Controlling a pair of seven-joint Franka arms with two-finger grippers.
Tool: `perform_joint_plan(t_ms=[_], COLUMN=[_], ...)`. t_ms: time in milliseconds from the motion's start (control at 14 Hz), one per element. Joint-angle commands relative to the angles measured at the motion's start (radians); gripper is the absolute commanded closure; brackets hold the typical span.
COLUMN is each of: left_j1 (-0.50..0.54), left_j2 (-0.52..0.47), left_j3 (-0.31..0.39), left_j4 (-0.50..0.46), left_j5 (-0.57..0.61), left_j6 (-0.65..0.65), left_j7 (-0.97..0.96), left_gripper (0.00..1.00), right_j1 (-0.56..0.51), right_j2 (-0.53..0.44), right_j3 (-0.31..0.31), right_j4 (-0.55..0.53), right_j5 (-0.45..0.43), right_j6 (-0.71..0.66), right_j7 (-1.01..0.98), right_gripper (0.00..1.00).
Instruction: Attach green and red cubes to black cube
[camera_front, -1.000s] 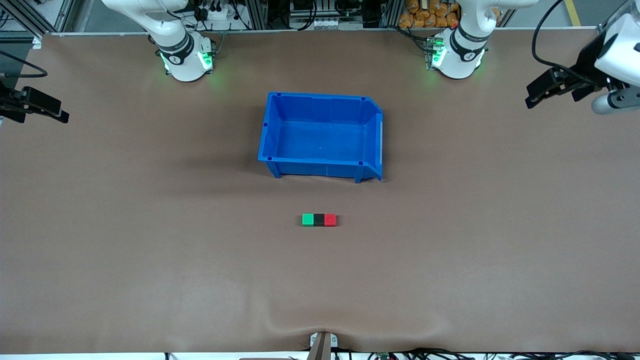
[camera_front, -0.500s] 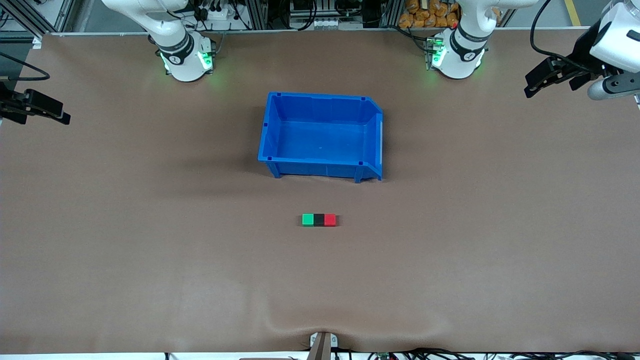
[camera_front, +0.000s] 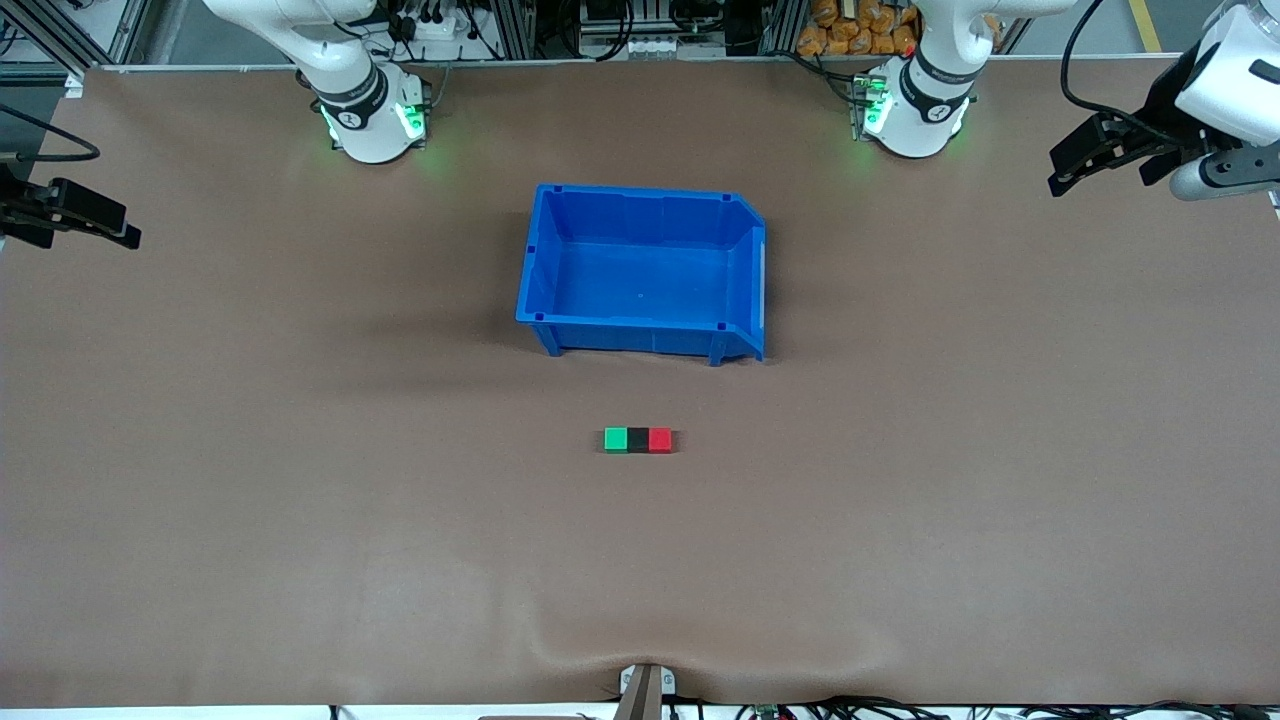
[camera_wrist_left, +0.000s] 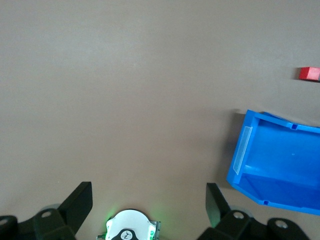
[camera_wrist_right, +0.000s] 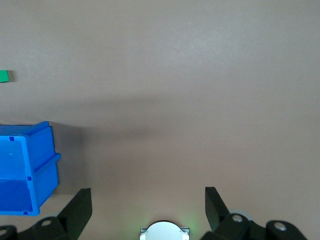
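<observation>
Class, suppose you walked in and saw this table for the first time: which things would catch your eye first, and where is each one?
Probably the big blue bin, standing empty at mid-table. Nearer the front camera lies a tight row of three small cubes: the black cube between the green cube and the red cube. The left gripper and right gripper hang open, one over each end of the table.

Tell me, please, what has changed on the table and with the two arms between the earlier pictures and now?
Only the left gripper moved: it drew slightly up and away from the table's middle, at the left arm's end, with its jaws open and empty. The right gripper waits open at the right arm's end. The green cube, black cube and red cube stayed joined in one row, nearer the camera than the blue bin.
</observation>
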Motion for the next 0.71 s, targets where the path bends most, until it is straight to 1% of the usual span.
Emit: perform_joint_plan(t_ms=[0, 286, 429, 571, 643], left_j1=[0.035, 0.034, 0.035, 0.035, 0.034], left_j2=[-0.003, 0.027, 0.054, 0.052, 0.049], left_j3=[-0.001, -0.001, 0.0, 0.006, 0.021], left_j4=[0.01, 0.049, 0.086, 0.086, 0.089], left_j5=[0.004, 0.015, 0.013, 0.013, 0.004], left_j6=[0.013, 0.013, 0.002, 0.001, -0.009], left_j7=[0.037, 0.027, 0.032, 0.037, 0.037], left_gripper=[0.0, 0.0, 0.0, 0.0, 0.0], right_j1=[-0.004, -0.006, -0.007, -0.002, -0.002], right_j2=[-0.005, -0.004, -0.004, -0.004, -0.004], right_j3=[0.006, 0.006, 0.006, 0.008, 0.008], right_j4=[-0.001, 0.002, 0.001, -0.001, -0.001], right_j5=[-0.01, -0.01, -0.008, -0.008, -0.008], right_j6=[-0.008, -0.008, -0.011, -0.01, -0.01], right_j7=[-0.005, -0.005, -0.005, -0.001, -0.001], right_gripper=[0.0, 0.0, 0.0, 0.0, 0.0])
